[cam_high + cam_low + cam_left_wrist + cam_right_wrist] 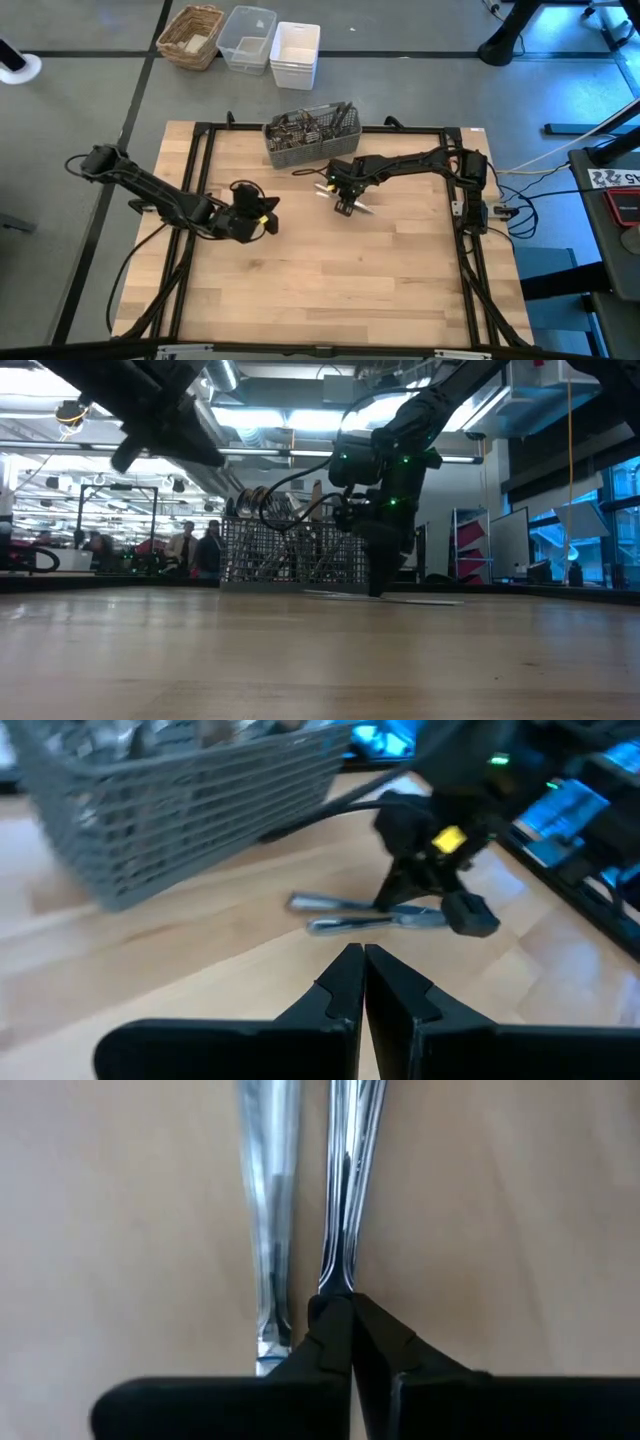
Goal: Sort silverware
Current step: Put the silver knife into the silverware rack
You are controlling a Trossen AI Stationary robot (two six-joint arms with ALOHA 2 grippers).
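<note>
The right gripper (346, 205) is down at the wooden table (330, 290), just in front of the grey mesh caddy (310, 138), and its two fingers are pressed together on the thin handle of one piece of silverware (345, 1190) that lies flat on the wood. In the right wrist view this handle runs straight away from the fingertips, and a second silver piece (272, 1210) lies just beside it, almost parallel; the two are close, but I cannot tell if they touch. I also cannot tell if these pieces are forks, spoons or knives, because their ends are not visible. The left wrist view shows the same two pieces (365, 912) lying side by side under the right gripper. The caddy stands near the far edge of the table and is full of more silverware (300, 125), mixed together. The left gripper (268, 220) hangs above the middle of the table, its fingers closed and holding nothing, well apart from the two pieces. Beyond the table, on the floor, stand a woven basket (192, 36), a clear plastic box (247, 38) and a white box (295, 54).
</note>
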